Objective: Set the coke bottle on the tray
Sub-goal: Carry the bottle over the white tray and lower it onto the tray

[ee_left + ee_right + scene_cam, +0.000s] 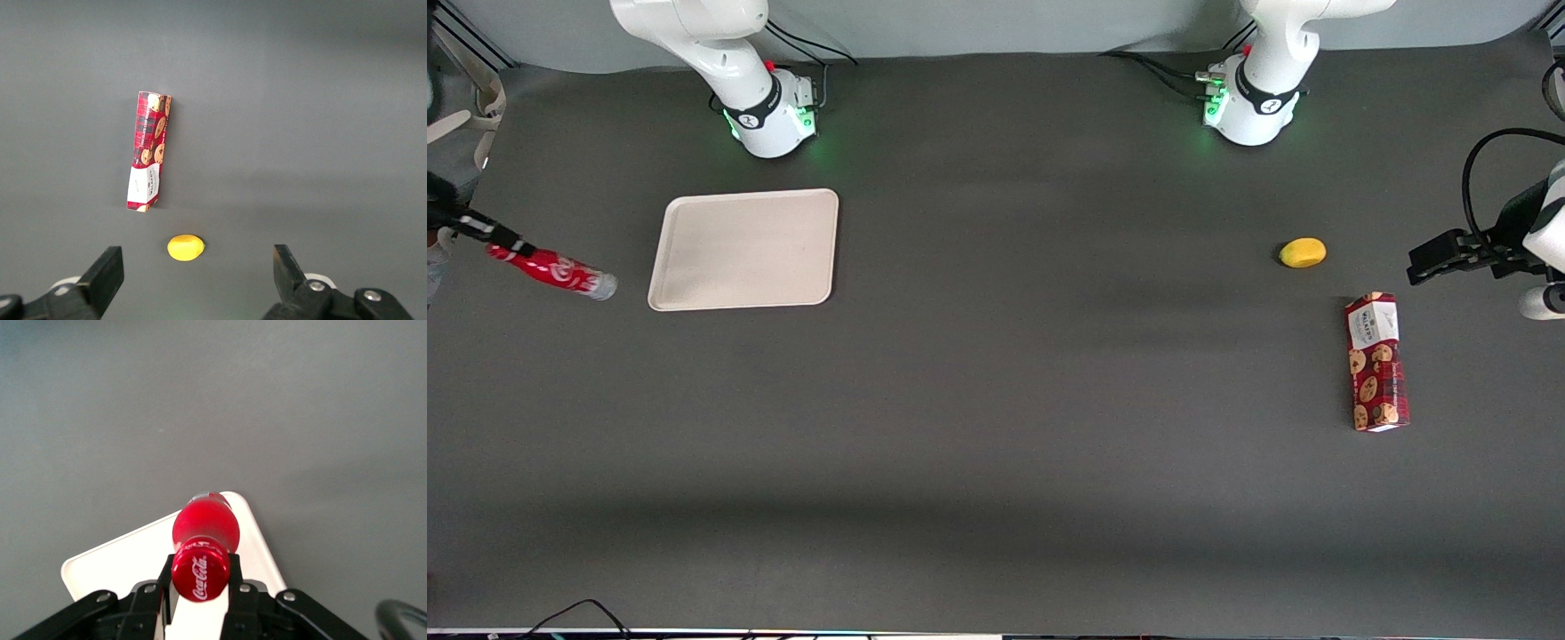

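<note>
My right gripper [509,245] is shut on the neck of the small red coke bottle [556,271], just under its cap, and holds it nearly upright in the air at the working arm's end of the table. In the wrist view the red cap with white script [200,577] sits between the two black fingers [235,583], the gripper [200,587] closed on it. The cream-beige tray [744,249] lies flat on the dark table beside the bottle, toward the table's middle; it also shows under the bottle in the wrist view [127,557]. The bottle is not over the tray in the front view.
A yellow lemon-like fruit [1303,252] and a red cookie box [1376,362] lie toward the parked arm's end of the table. The arm bases [769,111] stand at the table's back edge.
</note>
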Robot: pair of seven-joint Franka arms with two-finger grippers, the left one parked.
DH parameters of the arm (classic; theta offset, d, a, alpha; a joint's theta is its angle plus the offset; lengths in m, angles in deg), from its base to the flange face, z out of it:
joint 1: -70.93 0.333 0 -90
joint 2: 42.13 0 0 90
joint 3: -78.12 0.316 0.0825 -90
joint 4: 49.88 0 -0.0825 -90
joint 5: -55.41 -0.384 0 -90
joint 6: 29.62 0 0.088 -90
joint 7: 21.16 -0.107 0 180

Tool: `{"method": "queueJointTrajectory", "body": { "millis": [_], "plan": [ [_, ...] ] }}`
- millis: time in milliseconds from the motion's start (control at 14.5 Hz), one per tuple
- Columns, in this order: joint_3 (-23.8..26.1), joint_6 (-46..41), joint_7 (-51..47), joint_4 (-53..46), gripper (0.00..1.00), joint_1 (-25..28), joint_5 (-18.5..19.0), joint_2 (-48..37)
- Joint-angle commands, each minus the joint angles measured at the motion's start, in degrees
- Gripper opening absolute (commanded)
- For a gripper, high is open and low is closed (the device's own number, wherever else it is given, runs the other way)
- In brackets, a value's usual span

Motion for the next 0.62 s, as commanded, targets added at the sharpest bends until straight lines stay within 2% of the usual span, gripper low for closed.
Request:
{"method": "queueJointTrajectory", "body": {
  "millis": [0,206,412,550],
  "plan": [
    [5.01,8.97,-8.33,11.90,0.00,-0.11,1.80,-7.01],
    [6.18,16.79,-8.69,17.54,0.00,-0.55,1.89,-6.58],
    [6.00,18.93,-8.43,18.78,0.00,-0.90,7.50,-4.21],
    [5.91,18.93,-8.43,19.22,0.00,-1.43,9.18,-3.33]
  ]
}}
